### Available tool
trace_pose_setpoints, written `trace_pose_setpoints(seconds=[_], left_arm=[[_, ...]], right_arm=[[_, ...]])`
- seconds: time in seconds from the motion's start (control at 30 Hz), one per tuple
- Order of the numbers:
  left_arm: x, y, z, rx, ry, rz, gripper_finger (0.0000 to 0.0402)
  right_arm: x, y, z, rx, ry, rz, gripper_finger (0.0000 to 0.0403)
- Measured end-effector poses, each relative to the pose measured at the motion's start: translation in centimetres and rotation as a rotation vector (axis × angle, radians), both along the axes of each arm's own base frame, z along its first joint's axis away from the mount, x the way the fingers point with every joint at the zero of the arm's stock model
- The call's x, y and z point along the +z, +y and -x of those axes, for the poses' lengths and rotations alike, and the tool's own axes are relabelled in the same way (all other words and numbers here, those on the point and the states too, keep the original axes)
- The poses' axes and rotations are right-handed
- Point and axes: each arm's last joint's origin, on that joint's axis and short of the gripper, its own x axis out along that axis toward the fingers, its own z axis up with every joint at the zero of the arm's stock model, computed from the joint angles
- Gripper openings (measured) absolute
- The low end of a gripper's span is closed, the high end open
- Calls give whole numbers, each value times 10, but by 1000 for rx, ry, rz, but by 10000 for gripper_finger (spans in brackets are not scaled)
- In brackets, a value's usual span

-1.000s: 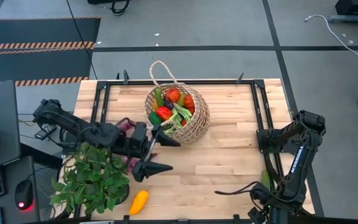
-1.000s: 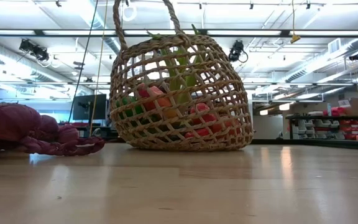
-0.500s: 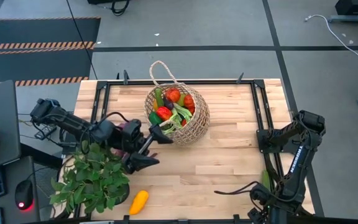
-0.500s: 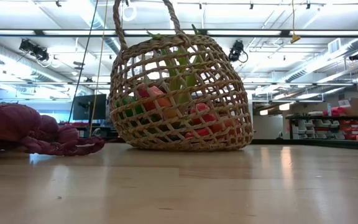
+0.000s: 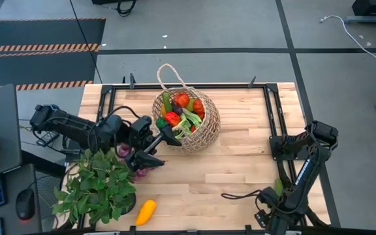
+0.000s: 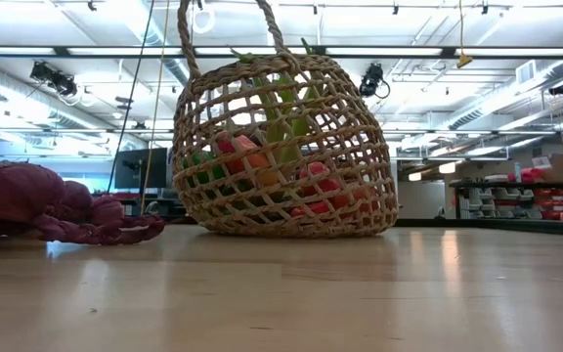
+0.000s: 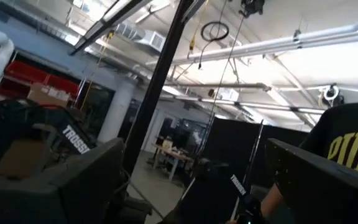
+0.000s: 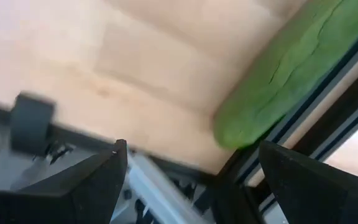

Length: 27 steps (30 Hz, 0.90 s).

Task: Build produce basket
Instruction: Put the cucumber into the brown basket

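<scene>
The straw basket [image 5: 201, 130] [image 6: 281, 147] stands upright on the table's far middle, filled with produce [image 5: 180, 111]: red, orange and green pieces. My left gripper [image 5: 156, 148] [image 7: 197, 193] hovers open just left of the basket, above the purple string [image 5: 128, 152] [image 6: 37, 205], which lies on the table; its fingers tip upward and hold nothing. A yellow squash [image 5: 145, 211] lies near the front edge. My right gripper [image 5: 266, 219] [image 8: 191, 180] stands open at the near right corner, pointing down beside a cucumber [image 8: 291, 68] that lies against the table's frame rail.
A leafy potted plant [image 5: 96, 186] stands at the near left, close under my left arm. A black frame rail [image 5: 273, 111] runs around the tabletop. Bare wood [image 5: 227, 170] stretches between the basket and the front edge.
My left gripper has drawn back toward the table's left and far side, sunk a little and tipped its fingers upward, staying open. My right arm has sunk slightly at the near right corner. Basket and purple string have kept their places.
</scene>
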Motion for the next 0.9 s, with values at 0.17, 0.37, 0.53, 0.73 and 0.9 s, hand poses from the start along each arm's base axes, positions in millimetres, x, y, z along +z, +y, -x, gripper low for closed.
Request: trace_pose_setpoints(seconds=[0.17, 0.37, 0.53, 0.73, 0.9], left_arm=[[-2, 0, -1, -4, 35, -14, 396], [-3, -1, -1, -40, 54, 7, 396], [-3, -1, 0, -56, 57, 8, 396], [-4, -2, -1, -63, 62, 4, 396], [-4, -5, 0, -74, 63, 3, 396]], right_arm=[[-16, -7, -2, -20, 41, 15, 366], [-26, -20, -4, 57, 109, 22, 359], [-24, -31, -8, 258, 191, -36, 349], [-24, -38, -14, 407, 198, -98, 348], [-24, -39, -14, 519, 165, -104, 348]])
